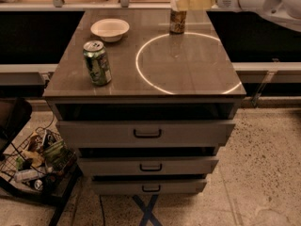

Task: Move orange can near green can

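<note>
Brownish-orange and gold, the mottled drink can [178, 21] stands upright at the far edge of the grey-brown table [188, 74], just beyond the far rim of a thin white ring [141, 72] marked on the top. The pale cream gripper [181, 4] reaches in from the far right, its tip well above the height of this orange can and hiding the lid from view. Whether it is clenched on the can or released cannot be told.

The green drink can with white markings [97, 63] stands upright near the left front of the table, well apart from the orange can. A shallow white bowl [110, 29] sits behind it, to the far left. Three grey drawers [147, 133] with dark handles hang below the top, each pulled slightly out. A wire basket of clutter [35, 166] rests on the floor at the near left.
</note>
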You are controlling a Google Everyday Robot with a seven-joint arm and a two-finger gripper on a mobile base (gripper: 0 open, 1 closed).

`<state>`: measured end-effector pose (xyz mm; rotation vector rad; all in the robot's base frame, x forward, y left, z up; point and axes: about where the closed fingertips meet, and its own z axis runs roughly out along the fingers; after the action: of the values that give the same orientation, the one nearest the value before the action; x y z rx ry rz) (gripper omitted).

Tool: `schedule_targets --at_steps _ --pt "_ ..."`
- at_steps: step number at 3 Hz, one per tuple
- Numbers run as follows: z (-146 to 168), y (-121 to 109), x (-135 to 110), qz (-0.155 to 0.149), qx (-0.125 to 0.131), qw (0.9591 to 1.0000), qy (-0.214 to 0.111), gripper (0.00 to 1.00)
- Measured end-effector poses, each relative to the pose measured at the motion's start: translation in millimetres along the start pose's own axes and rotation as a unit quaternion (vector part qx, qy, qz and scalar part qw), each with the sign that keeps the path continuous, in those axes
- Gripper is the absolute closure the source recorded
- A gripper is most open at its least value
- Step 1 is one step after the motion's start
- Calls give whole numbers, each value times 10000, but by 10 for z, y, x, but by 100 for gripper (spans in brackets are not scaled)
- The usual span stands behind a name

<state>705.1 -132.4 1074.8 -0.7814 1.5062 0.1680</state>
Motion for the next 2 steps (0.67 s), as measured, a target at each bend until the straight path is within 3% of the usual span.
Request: schedule_targets --at_steps 1,2 --pt "414 -190 129 350 132 9992 132 0" --pt "816 -420 427 681 290 9968 307 0"
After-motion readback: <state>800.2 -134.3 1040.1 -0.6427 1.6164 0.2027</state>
